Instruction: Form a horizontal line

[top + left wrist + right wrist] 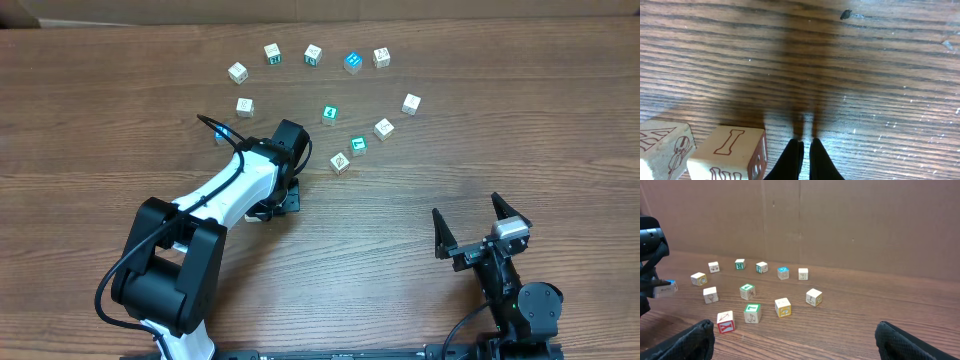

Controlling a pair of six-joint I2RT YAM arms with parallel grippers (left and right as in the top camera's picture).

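Observation:
Several small lettered wooden blocks lie scattered in a loose arc on the wooden table [520, 120]. A back row runs from one block [237, 71] to another [381, 57], and a diagonal run goes from a higher block [411, 103] down to a lower one [340, 162]. My left gripper [287, 197] is shut and empty, low over the wood [805, 145]. Beside its fingers stand an "I" block [732, 150] and a second block [662, 145]. My right gripper [467, 210] is open and empty [797, 345], away from the blocks.
A blue-topped block [222, 133] lies partly under the left arm's cable and also shows in the right wrist view [665, 287]. A cardboard wall [840, 225] stands behind the table. Nearest the right gripper are a red "Y" block [725, 322] and a green block [752, 313].

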